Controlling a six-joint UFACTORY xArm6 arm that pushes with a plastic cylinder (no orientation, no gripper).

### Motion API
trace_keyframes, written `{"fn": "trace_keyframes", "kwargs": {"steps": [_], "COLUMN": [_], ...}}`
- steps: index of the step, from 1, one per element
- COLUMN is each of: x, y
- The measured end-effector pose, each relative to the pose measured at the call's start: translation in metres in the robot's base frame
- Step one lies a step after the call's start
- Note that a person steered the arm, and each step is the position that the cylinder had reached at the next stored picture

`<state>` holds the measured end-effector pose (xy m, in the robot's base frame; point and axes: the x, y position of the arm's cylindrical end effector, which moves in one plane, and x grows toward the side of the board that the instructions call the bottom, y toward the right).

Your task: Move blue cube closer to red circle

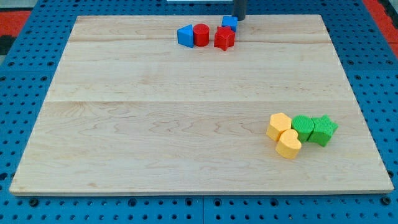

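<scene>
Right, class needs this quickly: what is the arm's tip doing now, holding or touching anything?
My tip: a plain rod, holds nothing; it sits at the blue cube's upper right, contact unclear.

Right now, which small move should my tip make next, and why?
Probably a short push toward the view's left: my tip sits at the blue cube's upper right, the red circle lies left, and the red star touches the cube's lower edge.

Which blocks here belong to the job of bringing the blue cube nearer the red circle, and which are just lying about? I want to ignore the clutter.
In the job: blue cube, red circle, my tip just right of the cube.

Lying about: blue triangle, red star, two yellow blocks, two green blocks, all on the wooden board.
</scene>
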<state>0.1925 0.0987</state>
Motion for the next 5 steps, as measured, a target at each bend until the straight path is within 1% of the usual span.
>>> {"fn": "trace_keyframes", "kwargs": {"steps": [1,2,4,5], "x": [0.004,0.023,0.012,0.012], "y": [0.029,0.026,-0.025,-0.041]}}
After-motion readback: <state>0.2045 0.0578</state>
